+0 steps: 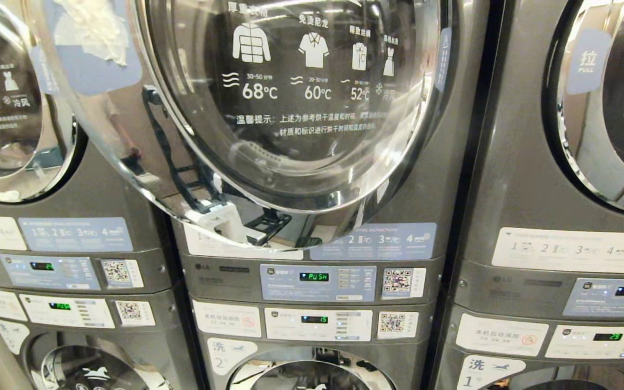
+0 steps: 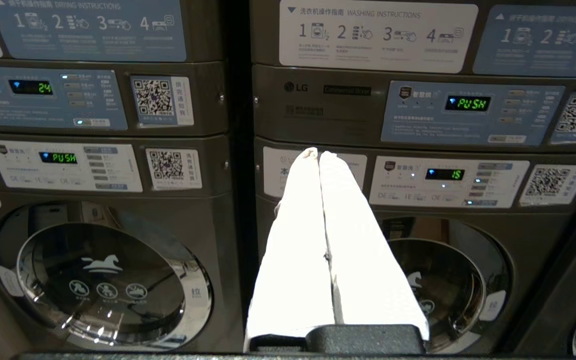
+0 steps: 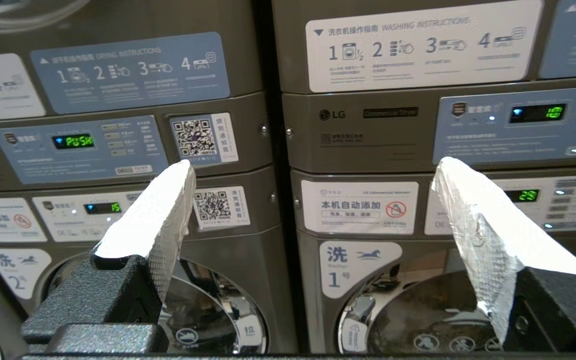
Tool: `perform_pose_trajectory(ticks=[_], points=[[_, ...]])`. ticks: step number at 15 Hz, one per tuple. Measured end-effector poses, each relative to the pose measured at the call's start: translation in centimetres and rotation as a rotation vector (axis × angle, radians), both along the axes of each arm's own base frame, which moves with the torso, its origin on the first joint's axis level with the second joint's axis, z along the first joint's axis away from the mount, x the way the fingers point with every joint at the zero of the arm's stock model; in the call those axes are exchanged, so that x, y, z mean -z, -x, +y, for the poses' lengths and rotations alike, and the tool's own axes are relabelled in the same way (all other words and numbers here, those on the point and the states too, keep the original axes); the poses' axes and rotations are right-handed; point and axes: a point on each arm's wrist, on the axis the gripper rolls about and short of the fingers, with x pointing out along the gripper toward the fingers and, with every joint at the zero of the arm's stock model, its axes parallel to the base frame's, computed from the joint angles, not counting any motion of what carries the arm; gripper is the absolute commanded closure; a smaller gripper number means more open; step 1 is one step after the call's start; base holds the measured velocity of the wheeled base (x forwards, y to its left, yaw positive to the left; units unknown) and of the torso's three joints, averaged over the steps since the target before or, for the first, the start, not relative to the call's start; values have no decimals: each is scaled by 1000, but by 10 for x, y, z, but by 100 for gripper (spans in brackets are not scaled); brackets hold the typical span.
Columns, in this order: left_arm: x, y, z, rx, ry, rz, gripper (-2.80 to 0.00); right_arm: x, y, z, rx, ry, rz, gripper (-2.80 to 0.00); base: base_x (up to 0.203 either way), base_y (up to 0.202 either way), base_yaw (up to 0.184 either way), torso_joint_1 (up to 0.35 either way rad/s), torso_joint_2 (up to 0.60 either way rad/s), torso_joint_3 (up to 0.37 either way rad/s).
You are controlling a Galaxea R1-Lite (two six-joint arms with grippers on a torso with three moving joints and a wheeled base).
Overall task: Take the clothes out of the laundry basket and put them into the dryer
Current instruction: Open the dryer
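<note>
The dryer (image 1: 312,135) named in the task fills the middle of the head view: a grey stacked machine whose big round chrome-rimmed door (image 1: 268,108) stands swung out toward the camera, its dark glass printed with white garment symbols and temperatures. Neither clothes nor a laundry basket shows in any view. Under the door runs the dryer's control panel (image 1: 317,283) with a green display reading PUSH (image 1: 314,277), a QR sticker just beside it, and below that the washer's own panel.

No arm appears in the head view. The right gripper (image 3: 313,185) shows only in its wrist view: its two white-wrapped fingers (image 3: 155,220) are spread wide apart with nothing between them, held in front of the bank of machines and apart from them. Beyond the gap between the fingers lies the seam between the middle stack and the next one; past one finger is the PUSH display, past the other a panel with another green readout. Beneath the fingers sit the round washer doors (image 3: 218,310).

The left gripper (image 2: 319,152) shows in the left wrist view with its white fingers (image 2: 298,240) pressed together, tips touching, pinching nothing. It points at the middle stack's washer panel, apart from it, with the PUSH display above and off to one side of the tips, and a washer door (image 2: 448,290) below
</note>
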Motion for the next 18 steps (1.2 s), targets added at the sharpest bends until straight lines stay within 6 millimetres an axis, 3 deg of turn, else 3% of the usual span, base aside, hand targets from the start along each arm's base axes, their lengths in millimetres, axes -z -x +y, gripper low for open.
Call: perform_pose_trajectory(ticks=[11, 12, 15, 18], points=[[0, 0, 0, 1, -3, -1, 0, 0, 0, 0, -1, 8, 0, -280, -178, 0, 1, 1, 1, 3], [0, 0, 0, 1, -8, -1, 0, 0, 0, 0, -1, 16, 1, 0, 0, 0, 0, 0, 0, 0], [-3, 0, 0, 12, -32, -19, 0, 0, 0, 0, -2, 24, 3, 0, 0, 0, 0, 11, 2, -3], [-46, 8, -2, 83, -40, -123, 0, 0, 0, 0, -1, 20, 3, 0, 0, 0, 0, 0, 0, 0]])
